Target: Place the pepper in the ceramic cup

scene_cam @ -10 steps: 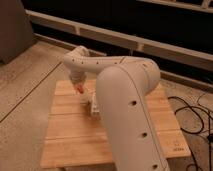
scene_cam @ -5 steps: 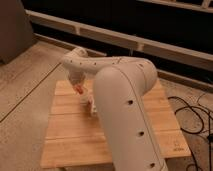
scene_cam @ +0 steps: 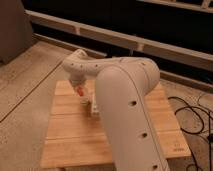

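I see the gripper [scene_cam: 83, 93] low over the wooden table [scene_cam: 70, 135], pepper [scene_cam: 80, 90] at its tip; grip state unclear.

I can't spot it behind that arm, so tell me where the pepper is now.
The pepper shows as a red-orange spot over the wooden table's upper left, right under the pincer at the white arm's end.
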